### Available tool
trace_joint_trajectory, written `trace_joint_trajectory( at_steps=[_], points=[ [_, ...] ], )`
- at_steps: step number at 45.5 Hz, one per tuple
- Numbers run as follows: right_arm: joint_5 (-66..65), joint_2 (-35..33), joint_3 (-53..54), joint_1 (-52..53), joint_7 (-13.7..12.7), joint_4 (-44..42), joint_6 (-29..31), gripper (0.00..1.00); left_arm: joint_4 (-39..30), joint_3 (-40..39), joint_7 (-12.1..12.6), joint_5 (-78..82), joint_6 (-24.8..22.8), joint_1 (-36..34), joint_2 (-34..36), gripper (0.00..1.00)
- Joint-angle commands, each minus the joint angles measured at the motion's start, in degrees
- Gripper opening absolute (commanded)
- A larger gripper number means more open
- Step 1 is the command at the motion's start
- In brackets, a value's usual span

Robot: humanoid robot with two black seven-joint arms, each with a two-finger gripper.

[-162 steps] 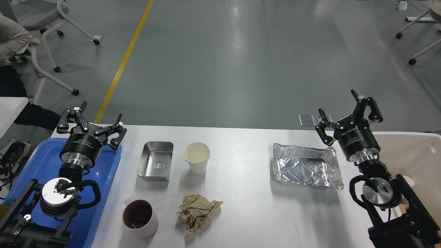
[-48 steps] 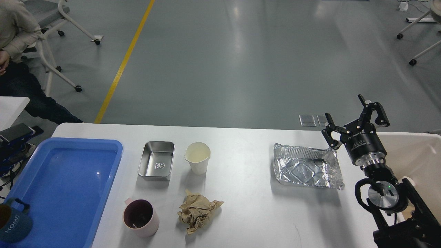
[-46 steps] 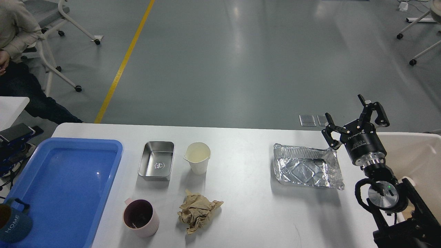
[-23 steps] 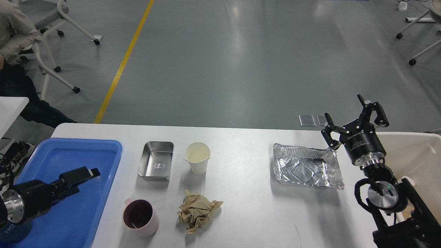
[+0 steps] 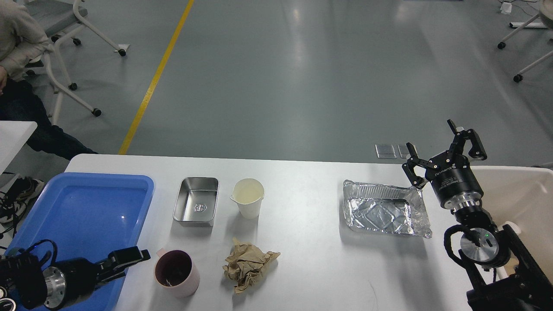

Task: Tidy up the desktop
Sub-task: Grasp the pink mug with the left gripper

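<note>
The white desktop holds a pink mug, a crumpled brown paper ball, a white paper cup, a small steel tray and a crumpled foil tray. My left gripper comes in low from the bottom left, over the blue tray's right edge. Its tip lies just left of the pink mug, and its fingers cannot be told apart. My right gripper is open and empty, raised past the foil tray's far right corner.
A blue plastic tray lies at the left end of the desktop. A cream-white bin stands at the right edge beside my right arm. A seated person and rolling chairs are at the far left, off the table.
</note>
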Motion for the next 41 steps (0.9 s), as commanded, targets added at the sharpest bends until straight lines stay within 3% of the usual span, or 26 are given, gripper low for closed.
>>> trace_joint_trajectory(
  at_steps=[1,7,17,22,26,27,32,41],
  points=[
    [0.0,0.0,0.1,-0.3,-0.1,0.0,0.1,1.0,1.0,0.4,0.0,0.0,0.0,-0.5,-2.3,0.75],
    [0.0,-0.1,0.1,-0.8,0.0,0.2,0.2,1.0,1.0,0.7,0.1,0.3,0.0,-0.6,-4.0,0.74],
    [0.0,-0.2,0.3,-1.3,0.0,0.3,0.2,1.0,1.0,7.3,0.1,3.7,0.2,-3.4,-4.7,0.52],
    [0.0,0.0,0.3,-1.7,0.0,0.4,0.2,1.0,1.1,8.2,-0.2,3.6,0.2,-3.8,-4.7,0.28],
    [0.0,0.0,0.4,-1.9,0.0,0.5,0.1,1.0,1.1,8.2,-1.7,3.9,0.2,-3.8,-4.5,0.02],
    [0.0,0.0,0.4,-1.9,0.0,0.5,0.1,1.0,1.3,8.2,-2.3,3.9,0.2,-3.8,-4.5,0.0],
    [0.0,0.0,0.4,-2.0,0.0,0.5,-0.1,1.0,1.4,9.3,-5.2,4.0,0.3,-3.7,-4.1,0.0],
    [0.0,0.2,0.4,-1.9,0.0,0.5,-0.3,1.0,1.4,10.1,-6.8,4.0,0.5,-3.5,-3.6,0.0]
  ],
)
